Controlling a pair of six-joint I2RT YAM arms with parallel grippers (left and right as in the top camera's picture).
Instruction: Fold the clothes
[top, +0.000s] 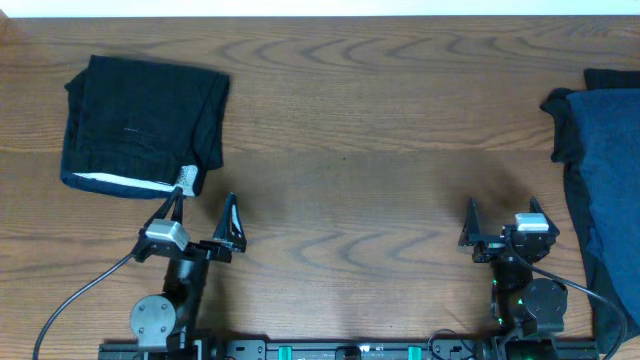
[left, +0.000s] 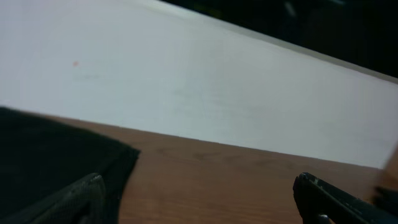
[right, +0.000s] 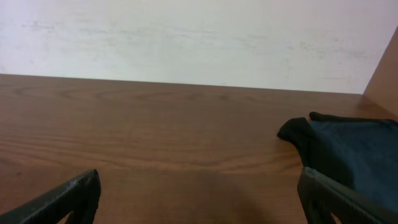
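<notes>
Just beyond the left gripper (top: 206, 197) lies the black garment (top: 140, 115).

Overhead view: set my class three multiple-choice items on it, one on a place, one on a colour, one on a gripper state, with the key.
1. Where on the table does the black garment lie? A) far left B) centre C) right edge
2. What colour is the right-edge garment? A) red B) dark blue C) white
3. How do the left gripper and right gripper stand? A) both open B) both shut on cloth C) one shut
Key: 1 A, it sits at the far left; 2 B, its cloth shows dark blue; 3 A, each pair of fingers stands wide apart, nothing between.
</notes>
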